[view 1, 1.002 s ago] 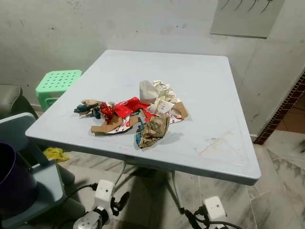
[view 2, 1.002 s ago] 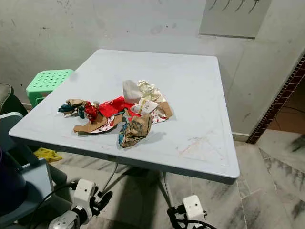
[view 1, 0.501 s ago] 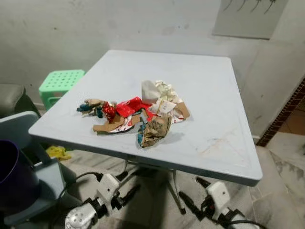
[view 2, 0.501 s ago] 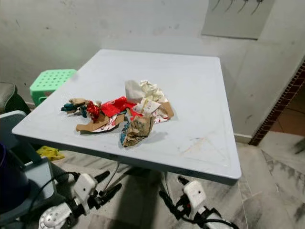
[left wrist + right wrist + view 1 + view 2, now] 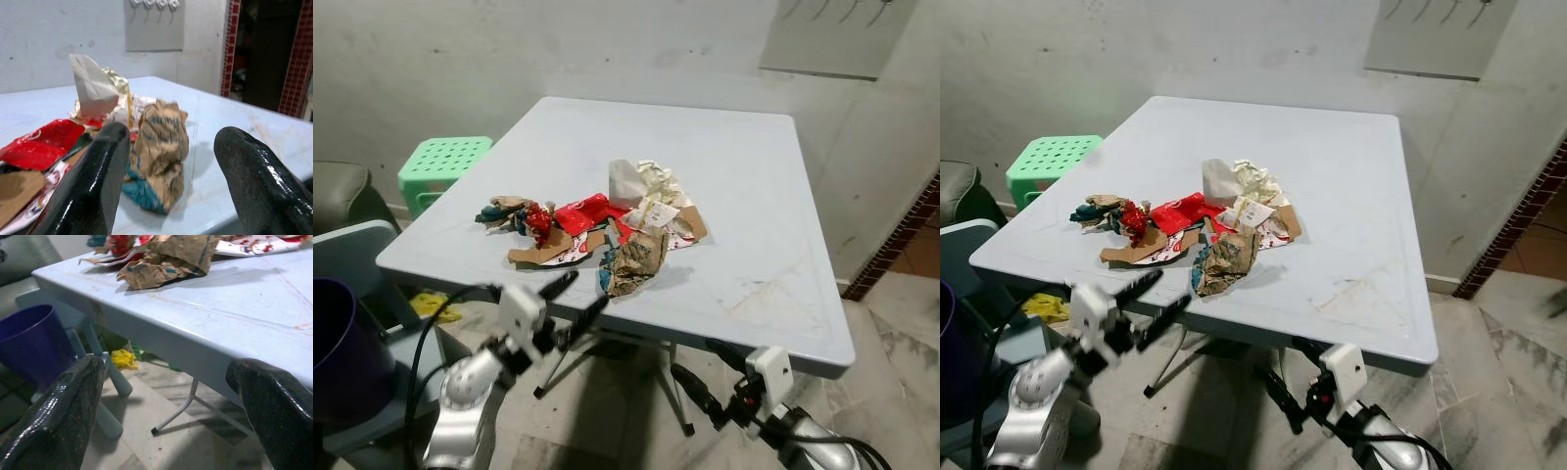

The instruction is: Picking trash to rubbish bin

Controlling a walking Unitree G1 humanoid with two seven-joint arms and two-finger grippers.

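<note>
Pale blue table (image 5: 744,196), square, trash heap near its front-centre. Both arms raised vs 1 s ago, when they hung low under the table's front edge; camera also shifted a little, so the table and trash have not moved.

Purple bin (image 5: 347,343) at 9 o'clock of the robot, on the seat of a blue-grey chair (image 5: 352,255). Green stool (image 5: 445,166) at 10 o'clock of the table.

Trash pile (image 5: 597,230): white paper and foil at the 12 o'clock end, red wrapper mid, cardboard scrap and dark crumples out at 9 o'clock.

Left gripper (image 5: 570,304) now up at the table's front edge, fingers spread apart, empty, aimed at the crumpled brown paper bag (image 5: 634,262), which lies at the 6 o'clock edge of the pile, just ahead of the fingers, not touching.

Right gripper (image 5: 700,377) lower, under the front edge at 5 o'clock of the pile, fingers spread, empty.

Judgement: reach phase begun, brown bag is likely first pick; nothing binned yet.
</note>
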